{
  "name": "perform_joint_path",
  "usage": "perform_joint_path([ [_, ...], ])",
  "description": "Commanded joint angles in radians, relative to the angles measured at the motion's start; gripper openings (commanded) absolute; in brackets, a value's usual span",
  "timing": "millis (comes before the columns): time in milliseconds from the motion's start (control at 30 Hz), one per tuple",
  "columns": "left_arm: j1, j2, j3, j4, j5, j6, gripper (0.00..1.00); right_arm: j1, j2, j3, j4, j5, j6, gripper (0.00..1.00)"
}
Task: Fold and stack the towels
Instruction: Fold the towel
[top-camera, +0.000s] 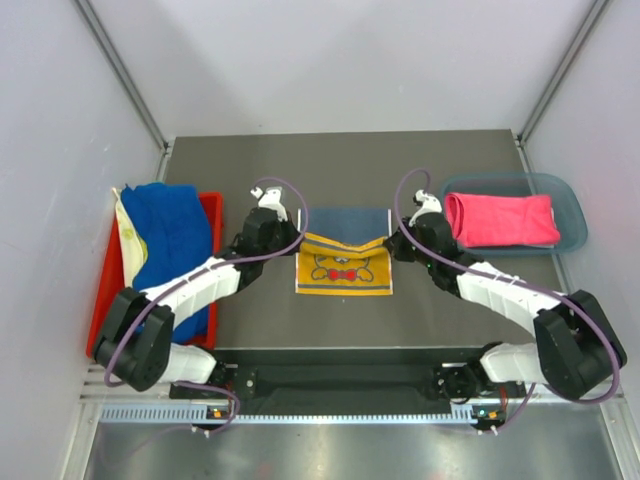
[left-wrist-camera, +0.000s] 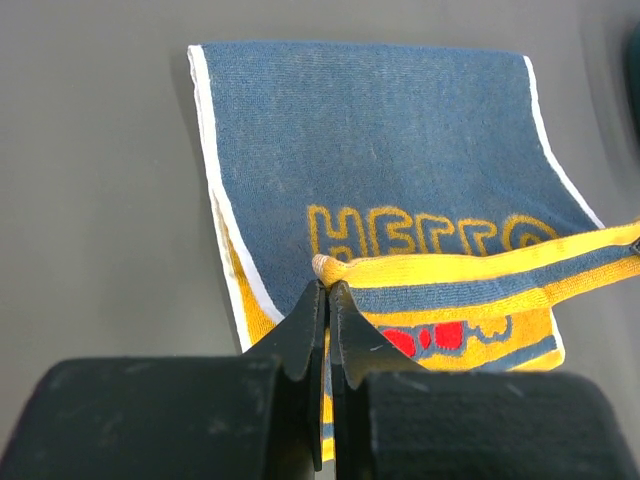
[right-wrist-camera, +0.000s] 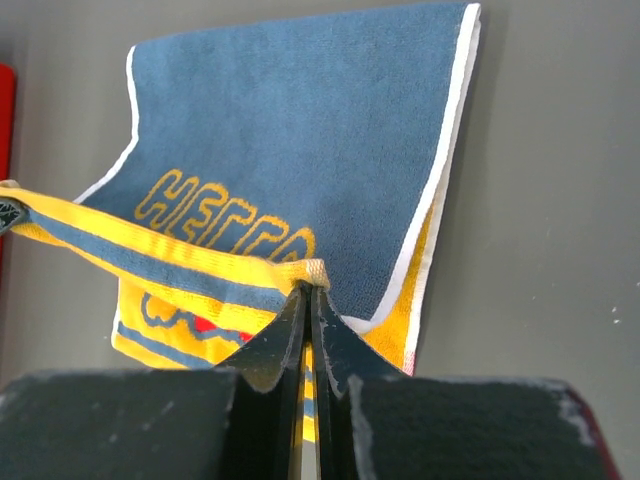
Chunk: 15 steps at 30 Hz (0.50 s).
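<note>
Starting left: tray (top-camera: 103, 290) at the table's (top-camera: 250, 160) left edge. A blue towel (top-camera: 170, 235) is heaped in it, long axis running away from the bases. A cream towel (top-camera: 128, 240) lies along its left side.

Left gripper (left-wrist-camera: 327, 292) is pinched tight on the left corner of the yellow towel (top-camera: 343, 268). This towel sits mid-table between the arms, long axis pointing away from the bases. The navy back faces up on the far part and the yellow printed face on the near part. The held edge runs left-right, lifted and sagging in the middle.

Right gripper (right-wrist-camera: 308, 290) is clamped on the opposite corner.

Far right: bin (top-camera: 572, 215) holding a folded pink towel (top-camera: 500, 218), long axis left-right, well apart from the yellow towel.
</note>
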Motion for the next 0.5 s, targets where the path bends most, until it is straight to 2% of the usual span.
perform_joint_path([
  [0, -0.016, -0.054, -0.017, 0.001, -0.039, -0.014, 0.0, 0.027, -0.045, -0.007, 0.013, 0.033, 0.017, 0.0],
  [467, -0.031, -0.1, -0.084, -0.036, -0.051, -0.04, 0.0, 0.072, -0.109, -0.082, 0.01, 0.067, 0.055, 0.0],
])
